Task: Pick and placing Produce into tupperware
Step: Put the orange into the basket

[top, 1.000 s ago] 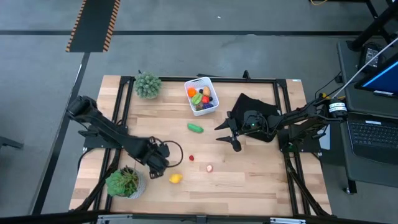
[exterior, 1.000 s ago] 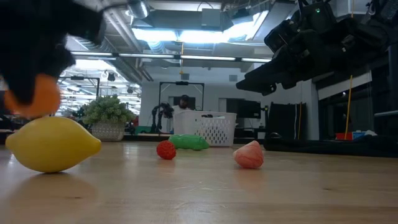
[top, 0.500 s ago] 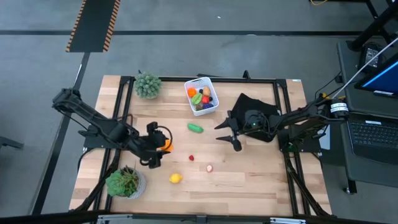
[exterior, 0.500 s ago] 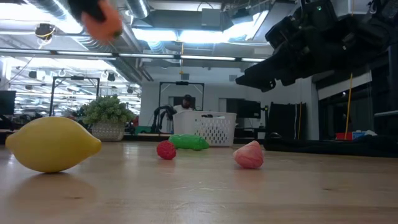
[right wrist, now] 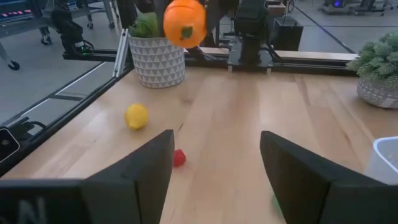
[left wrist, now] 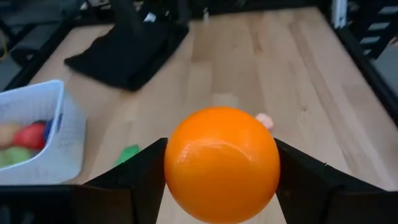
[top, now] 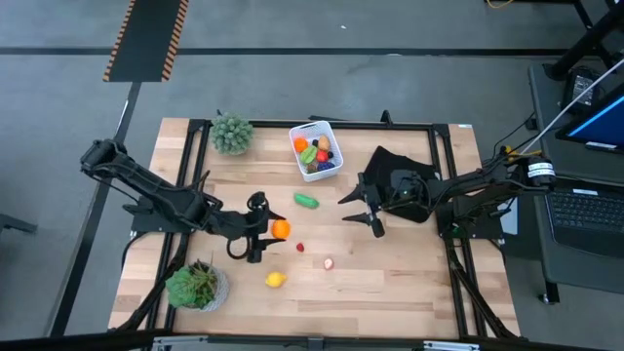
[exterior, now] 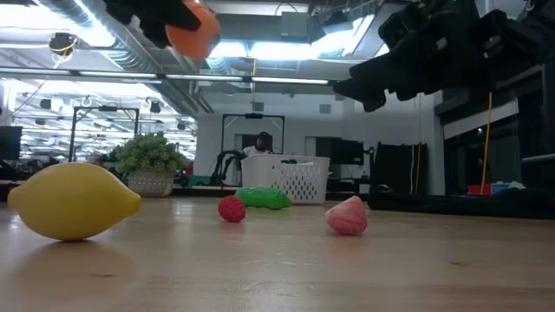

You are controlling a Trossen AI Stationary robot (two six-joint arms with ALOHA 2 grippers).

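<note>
tabletop: white tub point(top: 318, 152) holds mixed produce point(top: 317, 151).

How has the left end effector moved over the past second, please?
Yes: the left end effector, shut on the orange, moved away from the potted plant, toward the tupperware.

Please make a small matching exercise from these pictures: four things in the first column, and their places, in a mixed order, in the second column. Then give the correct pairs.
Things:
1. orange
2. lemon
3. black cloth
4. green vegetable

Places:
A. lying on the table just below the white tub
B. held above the table by the left gripper
C. on the table near the front potted plant
D. lying under the right arm

Pairs: 1-B, 2-C, 3-D, 4-A
</note>
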